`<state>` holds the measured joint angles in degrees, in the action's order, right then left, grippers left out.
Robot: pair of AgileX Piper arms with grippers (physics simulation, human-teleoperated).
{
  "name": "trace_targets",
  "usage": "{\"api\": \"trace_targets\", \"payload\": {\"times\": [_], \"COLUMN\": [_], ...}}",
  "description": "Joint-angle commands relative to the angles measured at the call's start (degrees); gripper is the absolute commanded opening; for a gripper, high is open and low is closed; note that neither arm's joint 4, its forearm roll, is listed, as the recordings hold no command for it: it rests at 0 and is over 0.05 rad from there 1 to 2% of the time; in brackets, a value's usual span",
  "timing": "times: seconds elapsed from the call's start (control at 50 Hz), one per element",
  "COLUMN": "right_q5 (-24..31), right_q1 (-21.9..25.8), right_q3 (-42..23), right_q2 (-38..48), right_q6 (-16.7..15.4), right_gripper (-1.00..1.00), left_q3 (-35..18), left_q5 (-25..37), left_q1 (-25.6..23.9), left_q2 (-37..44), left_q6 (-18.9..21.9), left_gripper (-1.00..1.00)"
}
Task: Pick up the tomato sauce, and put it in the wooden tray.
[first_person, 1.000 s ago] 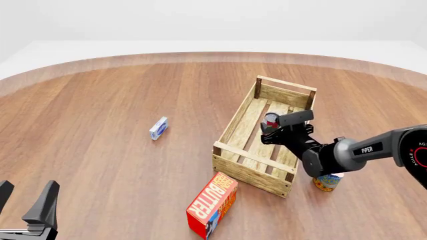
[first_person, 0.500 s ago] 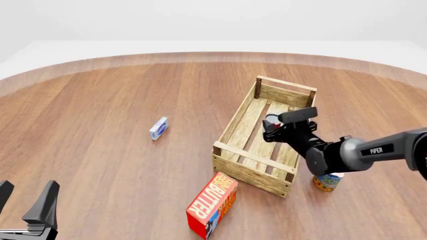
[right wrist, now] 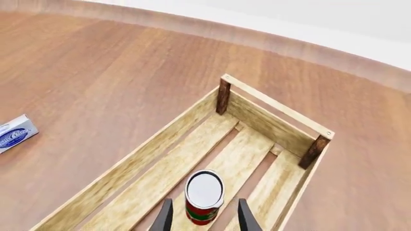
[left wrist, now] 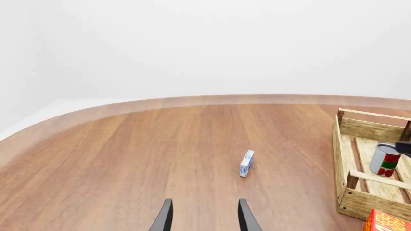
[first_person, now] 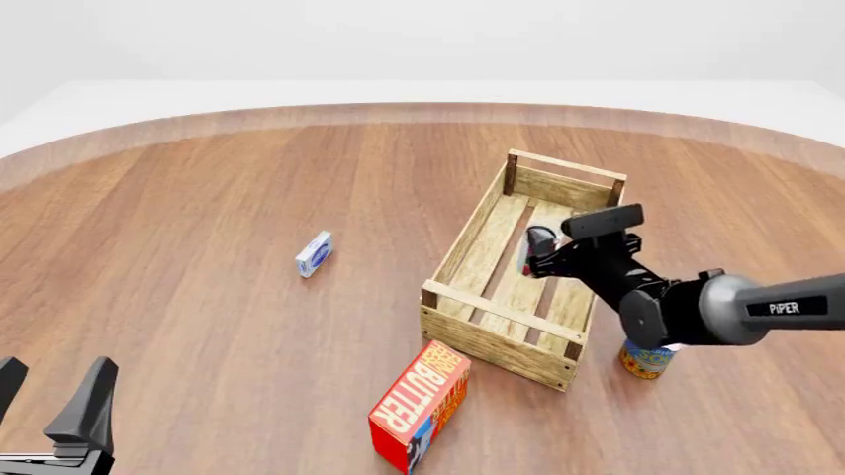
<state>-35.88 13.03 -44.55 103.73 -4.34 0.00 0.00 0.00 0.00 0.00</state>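
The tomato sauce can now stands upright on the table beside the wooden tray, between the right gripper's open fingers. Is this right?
Not quite. The tomato sauce stands upright inside the wooden tray, on its slats, not beside it. The right wrist view shows this. The right gripper is open around the can, as you said.

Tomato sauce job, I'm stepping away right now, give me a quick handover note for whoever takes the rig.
Right gripper: open, fingers on either side of the tomato sauce, not clamped on it.
Left gripper: open, holding nothing, parked well away from the job.
Tomato sauce: stands upright on the slats inside the wooden tray, toward its far half.
Done: the can is in the tray and looks released.
Left: lift the right arm straight up and clear without tipping the can. The butter box and blue-labelled can sit outside the tray.
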Motion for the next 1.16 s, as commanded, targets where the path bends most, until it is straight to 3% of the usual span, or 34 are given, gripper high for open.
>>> {"api": "trace_targets", "payload": {"times": [0.02,1.16], "right_q5": [0.7,12.1], "right_q1": [-0.2,-0.5], "right_q3": [2.1,9.3], "right_q2": [-3.7,-27.2], "right_q6": [-0.3,-2.7], "right_gripper": [1.00,1.00], "left_q3": [0.0,0.0], "left_q5": [0.0,0.0], "left_q1": [0.0,0.0], "left_q2": [0.0,0.0], "left_q6": [0.0,0.0], "left_gripper": [1.00,1.00]}}
